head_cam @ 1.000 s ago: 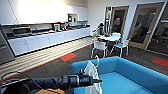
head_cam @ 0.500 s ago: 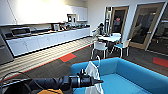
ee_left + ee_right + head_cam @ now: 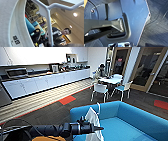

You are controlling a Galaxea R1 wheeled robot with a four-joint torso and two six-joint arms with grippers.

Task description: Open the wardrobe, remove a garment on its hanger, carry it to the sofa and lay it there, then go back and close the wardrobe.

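Observation:
The white garment [image 3: 92,119] hangs on its thin white hanger [image 3: 98,108] in front of the bright blue sofa [image 3: 140,122]. My left gripper [image 3: 100,128] reaches in from the left at the end of the dark arm and is shut on the hanger below the hook. In the left wrist view the garment [image 3: 11,22] is large and close, with the hanger [image 3: 49,25] bars crossing in front and a piece of the sofa [image 3: 28,26] behind. The right wrist view looks down on dark carpet [image 3: 156,31].
A white table [image 3: 110,80] with white chairs [image 3: 100,89] stands beyond the sofa, and a person [image 3: 101,70] sits at it. A long white kitchen counter [image 3: 45,82] runs along the left wall. Wooden doors [image 3: 150,69] are at the right. A person [image 3: 58,33] stands behind me.

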